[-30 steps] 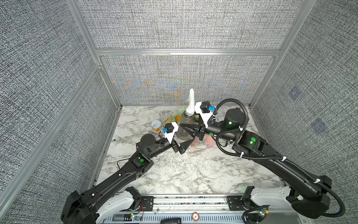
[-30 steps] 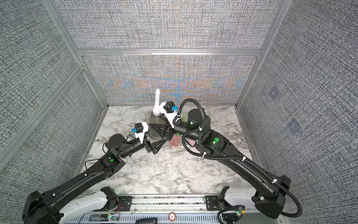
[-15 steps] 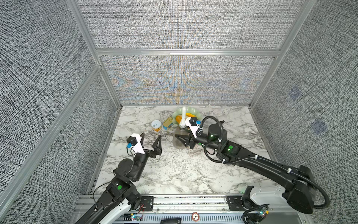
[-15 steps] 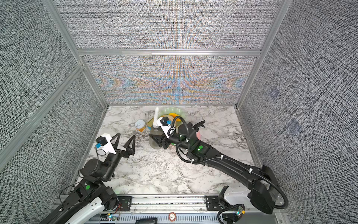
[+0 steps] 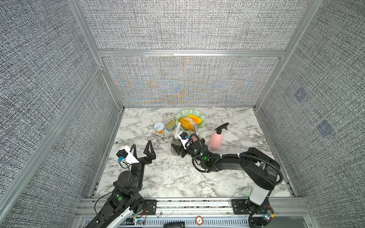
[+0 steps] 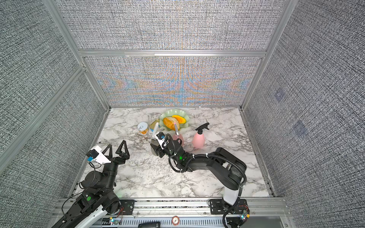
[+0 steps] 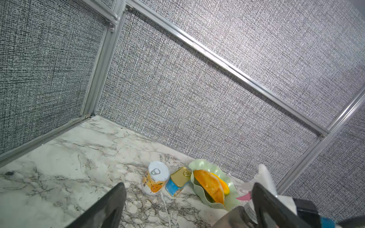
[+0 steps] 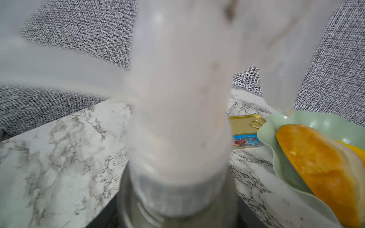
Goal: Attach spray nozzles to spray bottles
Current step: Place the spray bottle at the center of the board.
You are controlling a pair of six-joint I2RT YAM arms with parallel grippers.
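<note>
gold-lidded tin [image 8: 245,122], blue label unreadable; left jaws apart, right jaws clamped on smoky bottle [image 5: 174,143]

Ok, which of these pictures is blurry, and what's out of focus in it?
Right wrist view: the pale nozzle fills the middle, too close and badly out of focus; the tin and bowl behind it are sharp. Left wrist view: the round can is crisp. Both top views: sharp, with coloured moiré on the back wall.
</note>
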